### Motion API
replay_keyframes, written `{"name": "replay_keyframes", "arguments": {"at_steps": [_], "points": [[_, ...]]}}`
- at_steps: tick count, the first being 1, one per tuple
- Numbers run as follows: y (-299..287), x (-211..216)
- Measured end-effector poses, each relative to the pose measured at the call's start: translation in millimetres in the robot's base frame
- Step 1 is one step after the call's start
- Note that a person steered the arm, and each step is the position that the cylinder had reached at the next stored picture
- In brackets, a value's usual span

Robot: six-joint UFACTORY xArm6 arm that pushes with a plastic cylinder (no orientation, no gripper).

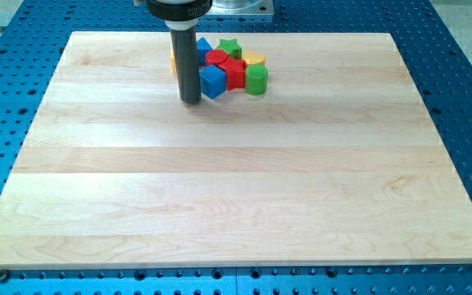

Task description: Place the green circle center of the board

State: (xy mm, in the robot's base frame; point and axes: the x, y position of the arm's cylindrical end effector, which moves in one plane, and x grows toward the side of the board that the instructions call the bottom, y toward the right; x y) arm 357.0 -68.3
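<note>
Clearly the green circle [256, 79] sits near the worktop's [236, 197] top edge, packed against red [234, 72] and yellow blocks. No jaws exist here, only my tip [190, 101] left of the cluster, holding nothing; pushing from there risks dragging neighbours along.

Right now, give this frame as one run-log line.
my tip: left of cluster, by blue block | green circle: cluster's right edge, top of board, not centred
</note>
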Motion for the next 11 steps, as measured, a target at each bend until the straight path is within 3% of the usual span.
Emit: {"name": "replay_keyframes", "arguments": {"at_steps": [1,2,3,4,5,7,10,11], "points": [[2,30],[84,54],[143,14],[150,-37],[120,-43],[58,37],[62,88],[50,84]]}}
